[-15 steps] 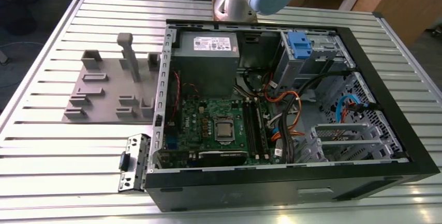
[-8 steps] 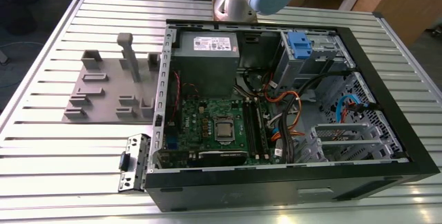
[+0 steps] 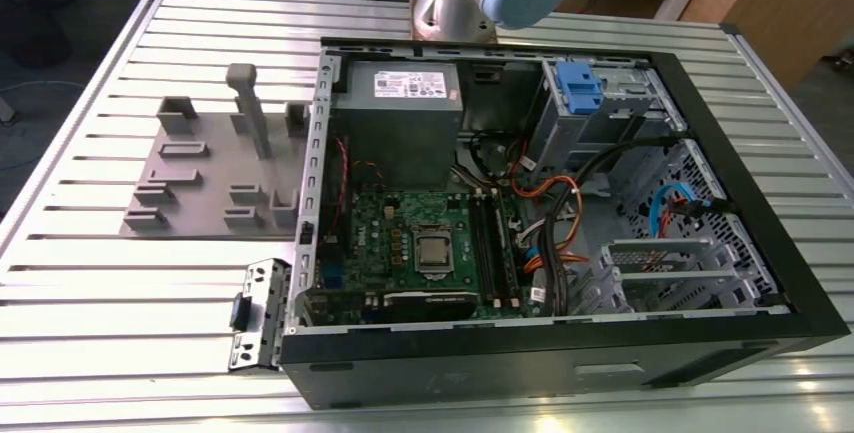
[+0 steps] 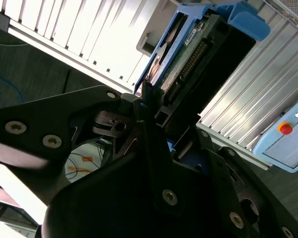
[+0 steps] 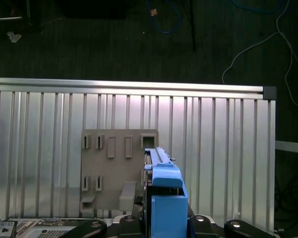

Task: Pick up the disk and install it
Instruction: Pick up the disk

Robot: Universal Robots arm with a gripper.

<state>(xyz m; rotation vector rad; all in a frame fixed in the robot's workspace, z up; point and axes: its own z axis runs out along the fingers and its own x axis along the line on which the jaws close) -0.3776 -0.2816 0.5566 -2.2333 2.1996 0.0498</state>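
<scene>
High above the bench (image 5: 228, 148), the pincer (image 4: 161, 116) is clenched on the disk (image 5: 165, 183). It grips the near end, so the blue-framed drive juts straight out ahead of the pincer. Well below the pincer lies a grey holder plate (image 5: 114, 173). I judge the carrying step is in hand. Doing it well calls for a firm grip with no slipping, the disk held square, and a path clear of the open computer case (image 3: 534, 378) and its orange cables (image 3: 561, 190).

Slatted metal table (image 3: 120, 293), dark floor (image 5: 89, 44)
</scene>
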